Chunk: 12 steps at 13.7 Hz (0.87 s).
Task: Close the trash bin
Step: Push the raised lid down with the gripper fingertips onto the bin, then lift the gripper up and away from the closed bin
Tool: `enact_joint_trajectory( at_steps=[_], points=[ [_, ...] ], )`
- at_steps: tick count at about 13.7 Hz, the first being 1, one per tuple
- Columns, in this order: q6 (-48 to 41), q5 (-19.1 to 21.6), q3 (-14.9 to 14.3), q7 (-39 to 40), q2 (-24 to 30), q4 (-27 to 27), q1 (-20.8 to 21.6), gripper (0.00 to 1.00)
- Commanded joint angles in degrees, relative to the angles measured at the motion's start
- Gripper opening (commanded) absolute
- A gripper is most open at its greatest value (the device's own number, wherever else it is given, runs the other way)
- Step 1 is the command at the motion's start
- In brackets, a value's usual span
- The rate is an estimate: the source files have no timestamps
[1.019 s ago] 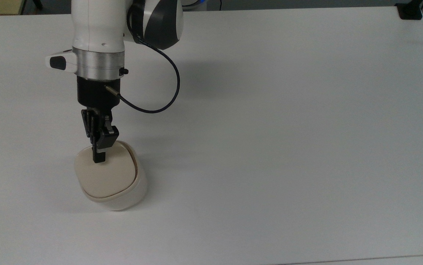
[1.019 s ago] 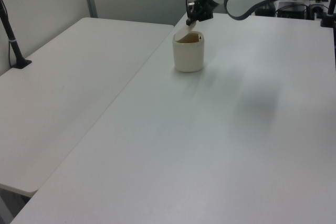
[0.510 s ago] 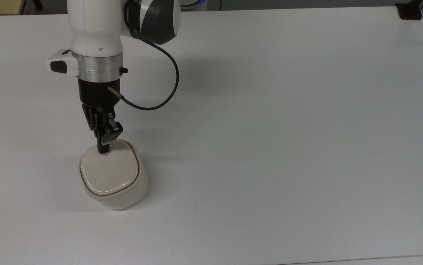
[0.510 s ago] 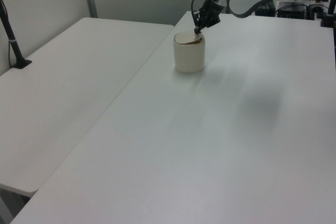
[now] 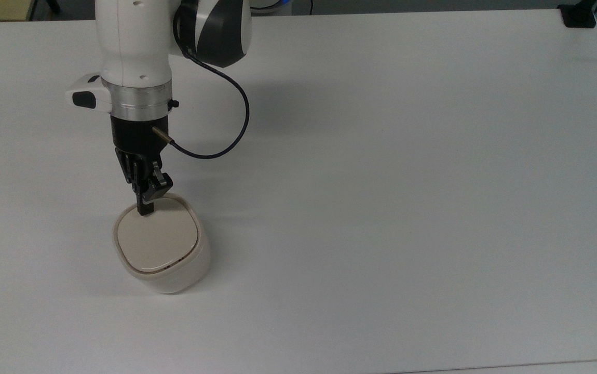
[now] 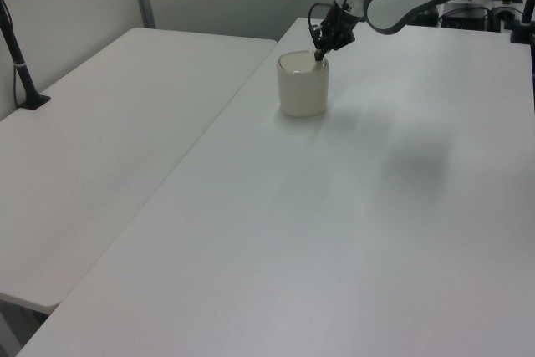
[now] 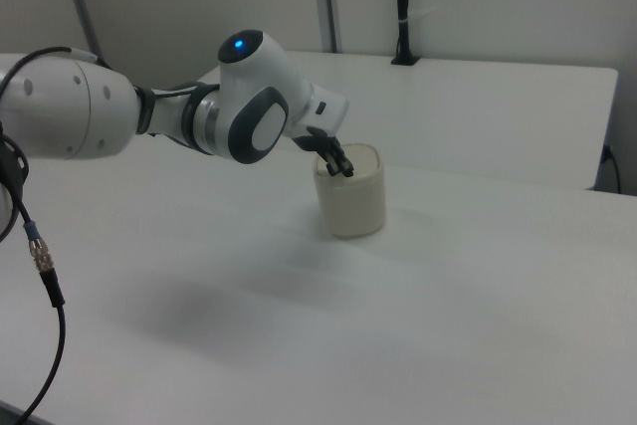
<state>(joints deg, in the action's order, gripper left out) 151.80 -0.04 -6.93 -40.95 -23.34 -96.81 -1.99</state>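
Pincer looks pinched shut, tip pressing the lid's far edge; the trash bin sits right underneath on the tabletop, lid basically flat now.

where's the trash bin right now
The trash bin stands on the white table in the top view's lower left, with the end effector at the upper edge of its lid.
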Motion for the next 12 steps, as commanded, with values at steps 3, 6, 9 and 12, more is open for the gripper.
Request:
enact_joint_trajectory(
  at_steps=[3, 6, 9, 12],
  points=[
    [-12.3, 1.3, 2.2, 0.6, 8.6, -0.2, -1.2, 0.0],
    [-27.5, 1.4, 5.1, 1.2, 17.8, 0.1, -1.1, 0.07],
    [-43.7, 1.0, 8.5, 5.3, 25.7, 0.0, -0.3, 0.99],
    [-53.2, 1.3, 10.8, 10.7, 30.2, -1.1, 0.7, 1.0]
  ],
)
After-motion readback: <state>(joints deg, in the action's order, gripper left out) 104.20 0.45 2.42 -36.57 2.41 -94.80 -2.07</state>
